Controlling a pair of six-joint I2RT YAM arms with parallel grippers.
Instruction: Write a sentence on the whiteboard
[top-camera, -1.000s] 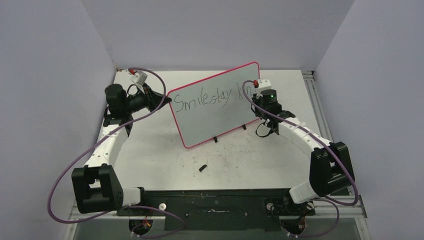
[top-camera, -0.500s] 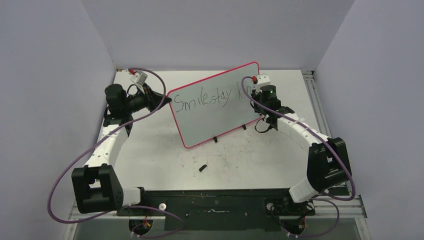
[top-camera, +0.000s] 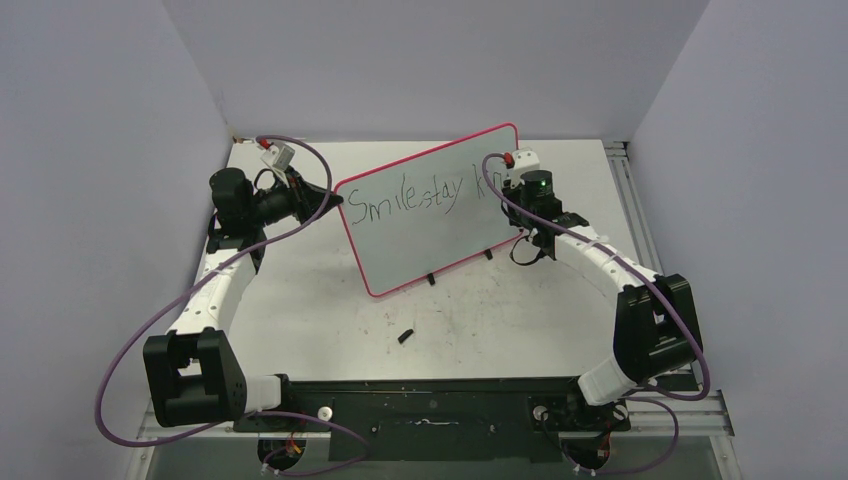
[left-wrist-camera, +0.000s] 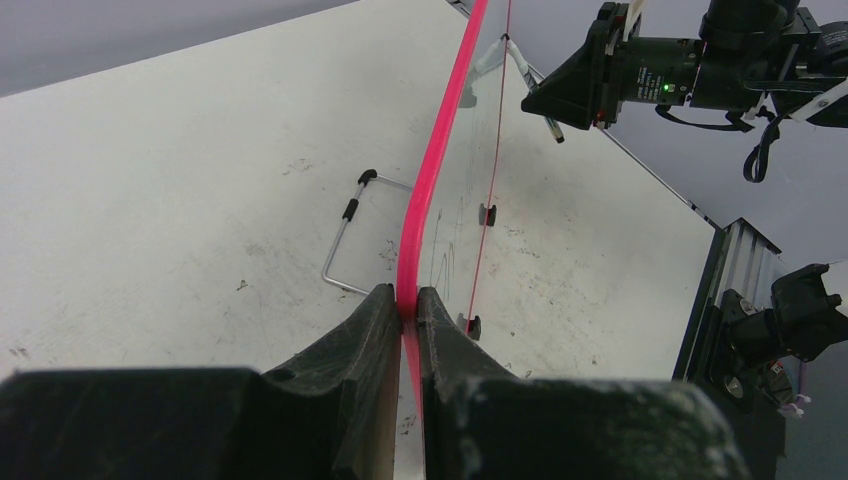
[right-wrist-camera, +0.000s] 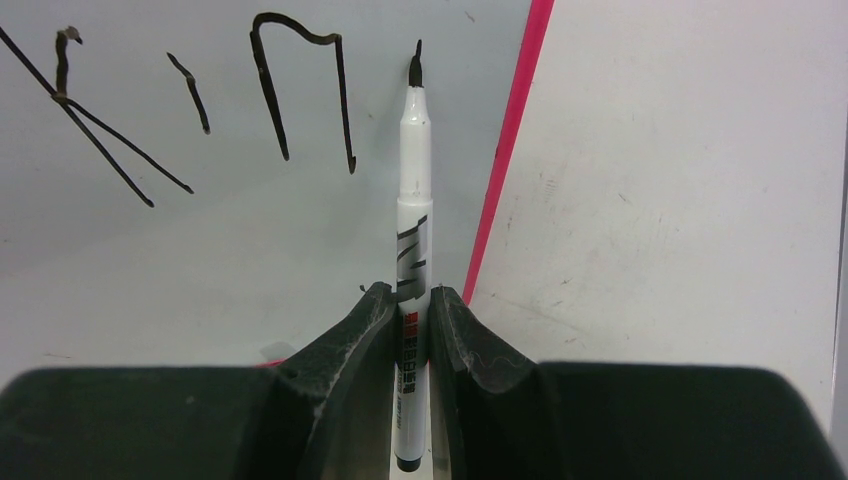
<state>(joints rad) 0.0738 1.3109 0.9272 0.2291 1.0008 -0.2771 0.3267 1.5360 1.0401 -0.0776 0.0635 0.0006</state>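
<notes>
The whiteboard (top-camera: 420, 235) stands tilted at the back of the table, pink-red rim, with "Smile stay kin" in black on its face. My left gripper (top-camera: 335, 200) is shut on the board's left rim (left-wrist-camera: 420, 215), seen edge-on in the left wrist view. My right gripper (top-camera: 508, 190) is shut on a white marker (right-wrist-camera: 412, 240), uncapped, black tip up. The tip (right-wrist-camera: 415, 65) sits at the board face just right of the "n" (right-wrist-camera: 300, 85), close to the right rim (right-wrist-camera: 505, 160).
A small black marker cap (top-camera: 405, 336) lies on the scuffed white tabletop in front of the board. The board's wire stand (left-wrist-camera: 345, 235) and black feet (top-camera: 430, 280) rest on the table. Grey walls close in on three sides; a rail (top-camera: 632, 205) runs along the right.
My right gripper has moved slightly back along the board's right end, most of it in the first half second. The left arm and the board have not moved.
</notes>
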